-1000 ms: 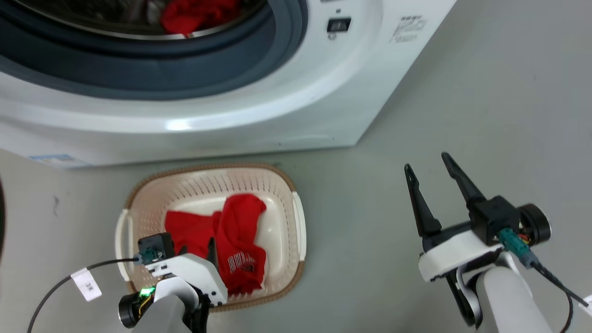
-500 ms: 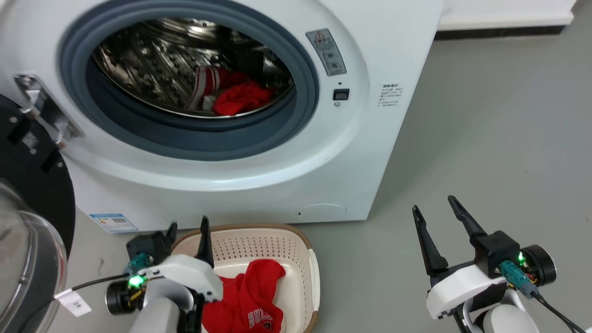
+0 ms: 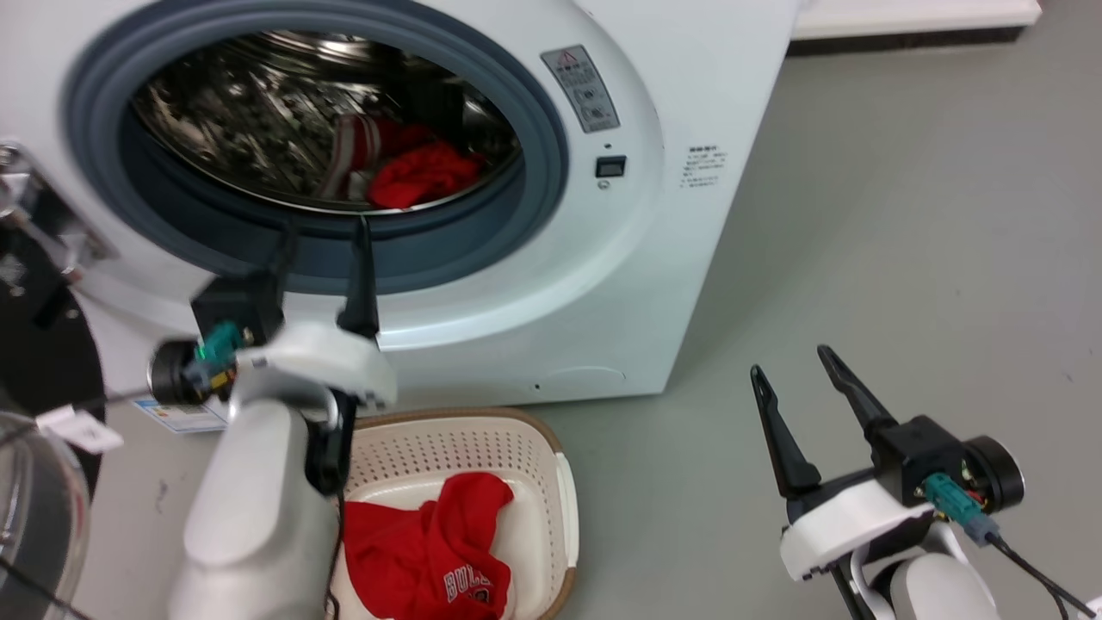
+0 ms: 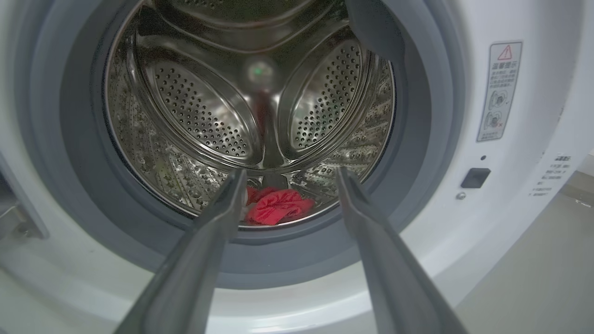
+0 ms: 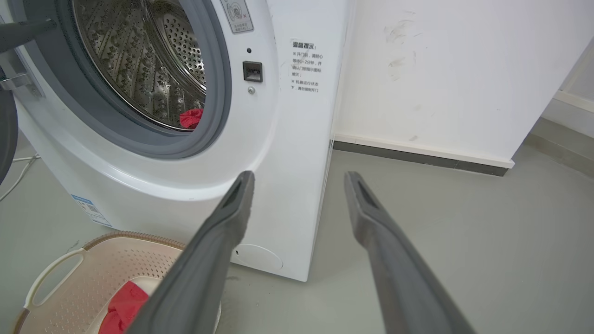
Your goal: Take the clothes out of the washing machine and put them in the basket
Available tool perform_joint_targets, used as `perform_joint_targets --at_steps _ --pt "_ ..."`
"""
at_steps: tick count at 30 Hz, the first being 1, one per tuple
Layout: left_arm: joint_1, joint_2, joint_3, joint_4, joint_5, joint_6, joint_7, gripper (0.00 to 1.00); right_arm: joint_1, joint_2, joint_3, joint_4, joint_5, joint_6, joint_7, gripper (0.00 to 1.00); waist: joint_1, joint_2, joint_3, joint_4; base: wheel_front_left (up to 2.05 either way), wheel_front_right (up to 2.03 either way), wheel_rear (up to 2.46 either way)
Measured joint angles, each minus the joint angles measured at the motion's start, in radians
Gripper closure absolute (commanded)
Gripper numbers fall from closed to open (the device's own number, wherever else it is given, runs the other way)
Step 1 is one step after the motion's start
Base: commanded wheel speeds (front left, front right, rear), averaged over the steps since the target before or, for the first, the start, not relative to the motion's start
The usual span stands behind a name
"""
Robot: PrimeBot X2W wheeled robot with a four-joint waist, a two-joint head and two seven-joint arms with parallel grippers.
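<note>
The white washing machine [image 3: 671,258] stands with its drum open behind a grey seal [image 3: 534,198]. Red clothes [image 3: 417,172] lie at the drum's front bottom, one with white stripes [image 3: 349,151]; the left wrist view shows them as red cloth [image 4: 278,208]. My left gripper [image 3: 320,231] is open and empty, raised in front of the seal's lower lip, fingers pointing into the opening. Below it the cream basket [image 3: 564,482] holds a red "BULLS" garment [image 3: 430,551]. My right gripper [image 3: 792,362] is open and empty over the floor right of the basket.
The machine's black-rimmed glass door [image 3: 34,482] hangs open at the far left, close to my left arm. A cable with a paper tag [image 3: 82,430] trails from the left wrist. Grey floor [image 3: 904,215] stretches to the right, ending at a white wall with a dark skirting [image 5: 417,155].
The head camera tilted up from the basket to the drum. My left gripper rose from over the basket to the drum's opening. The right gripper stayed open in place.
</note>
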Motion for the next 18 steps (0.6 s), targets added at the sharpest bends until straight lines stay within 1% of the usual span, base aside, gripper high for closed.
perform_joint_targets --at_steps 5,8,14,18 --pt "-0.163 0.047 -0.012 0.124 0.026 -0.004 0.004 0.00 -0.047 0.000 0.029 0.005 0.031 0.000 -0.018 0.00 0.0001 0.0000 0.062 -0.042 0.00 0.00 0.00" --pt "-0.254 0.078 -0.018 0.206 0.038 -0.005 0.029 0.00 -0.072 -0.001 0.048 0.016 0.047 0.000 -0.031 0.00 0.0002 0.0000 0.107 -0.072 0.00 0.00 0.00" --pt "-0.430 0.155 -0.029 0.354 0.063 -0.007 0.112 0.00 -0.121 -0.001 0.082 0.049 0.096 0.000 -0.063 0.00 0.0003 0.0000 0.211 -0.133 0.00 0.00 0.00" --pt "-0.551 0.201 -0.050 0.437 0.086 -0.006 0.192 0.00 -0.157 -0.001 0.107 0.072 0.125 0.000 -0.079 0.00 0.0004 0.0000 0.289 -0.166 0.00 0.00 0.00"
